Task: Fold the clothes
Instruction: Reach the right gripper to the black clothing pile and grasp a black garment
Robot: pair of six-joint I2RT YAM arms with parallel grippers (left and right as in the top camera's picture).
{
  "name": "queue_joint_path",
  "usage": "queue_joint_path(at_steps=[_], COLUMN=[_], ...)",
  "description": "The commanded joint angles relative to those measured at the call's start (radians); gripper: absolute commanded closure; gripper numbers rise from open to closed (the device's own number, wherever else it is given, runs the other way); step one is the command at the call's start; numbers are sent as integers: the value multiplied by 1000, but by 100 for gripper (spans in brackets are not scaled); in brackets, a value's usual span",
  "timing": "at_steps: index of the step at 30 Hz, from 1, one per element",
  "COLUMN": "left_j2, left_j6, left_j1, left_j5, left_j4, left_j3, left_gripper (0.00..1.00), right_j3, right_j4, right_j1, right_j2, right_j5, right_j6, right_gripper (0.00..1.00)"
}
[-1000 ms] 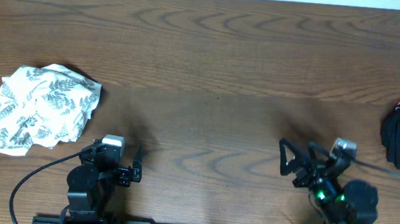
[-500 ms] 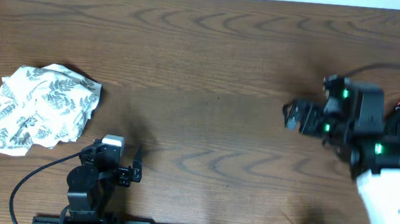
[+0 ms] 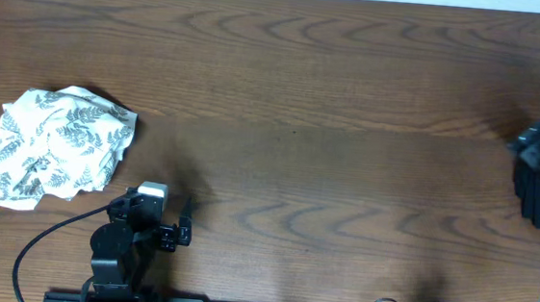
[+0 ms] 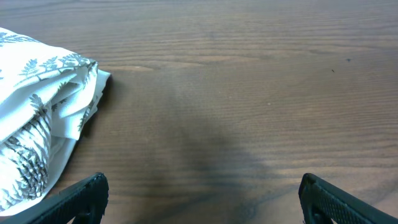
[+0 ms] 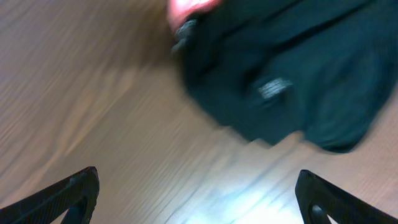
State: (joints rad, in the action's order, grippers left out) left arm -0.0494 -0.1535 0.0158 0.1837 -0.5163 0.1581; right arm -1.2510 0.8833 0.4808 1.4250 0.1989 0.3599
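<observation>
Crumpled black fabric garment [image 5: 292,68] heaped at the right edge of the dark wooden table [image 3: 303,96], a pink piece [image 5: 189,7] against it.
The right gripper [image 5: 196,190] hangs just above, fingers spread wide, empty. Well apart on the left lies a bunched white leaf-print cloth [image 3: 58,144]; the left gripper [image 4: 202,193] sits near it, also parted.

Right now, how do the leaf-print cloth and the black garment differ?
The cloth is white with grey leaves; the garment is black. The cloth lies on the left, no gripper over it; the garment lies on the right, under the open right gripper. Both are crumpled.
</observation>
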Motion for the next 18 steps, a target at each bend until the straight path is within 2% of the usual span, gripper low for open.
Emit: queue_joint_path(at_steps=[1, 3, 5, 6, 11, 18], left_j2=[6, 6, 6, 6, 6, 6], left_j6=[6, 6, 6, 6, 6, 6], left_j1=[-4, -4, -4, -4, -4, -4], left_j5=[-1, -1, -1, -1, -1, -1], left_j4=[2, 2, 2, 2, 2, 3], left_j3=[-16, -16, -16, -16, -16, -16], left_gripper=[2, 2, 2, 2, 2, 2], right_j3=[-25, -25, -25, -25, -25, -25], right_j4=[-31, -48, -59, -60, -80, -143], right_j1=[61, 106, 151, 169, 247, 268], right_j2=[14, 26, 48, 61, 150, 289], right_j5=[163, 163, 163, 163, 88, 81], right_j6=[32, -2, -67, -75, -85, -93], right_gripper=[1, 4, 15, 17, 16, 16])
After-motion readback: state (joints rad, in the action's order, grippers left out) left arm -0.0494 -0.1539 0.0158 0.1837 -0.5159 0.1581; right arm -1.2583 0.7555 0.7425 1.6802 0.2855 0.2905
